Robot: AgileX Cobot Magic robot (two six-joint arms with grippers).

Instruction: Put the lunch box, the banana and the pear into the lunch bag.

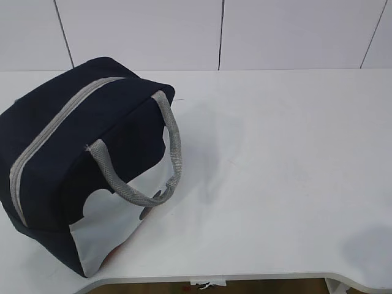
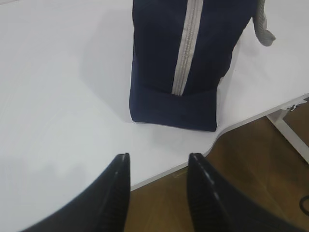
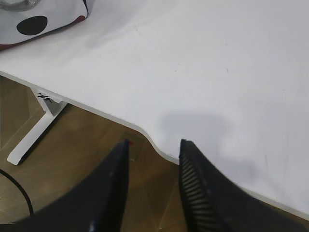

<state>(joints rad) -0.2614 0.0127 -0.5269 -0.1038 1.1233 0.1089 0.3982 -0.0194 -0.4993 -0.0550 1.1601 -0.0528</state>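
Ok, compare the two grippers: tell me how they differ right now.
The left gripper faces the lunch bag, seen end-on past its tips; the right gripper faces mostly bare table. The left hangs nearer the bag, the right further off. Both are open, empty, at the table's front edge.

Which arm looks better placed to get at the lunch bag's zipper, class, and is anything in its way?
Probably the left. The left gripper is open, facing the lunch bag, with bare table between them and the zipper unobstructed on top.

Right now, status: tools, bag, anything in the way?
Left tool and right tool open, empty. Lunch bag zipped shut. No lunch box, banana or pear visible.
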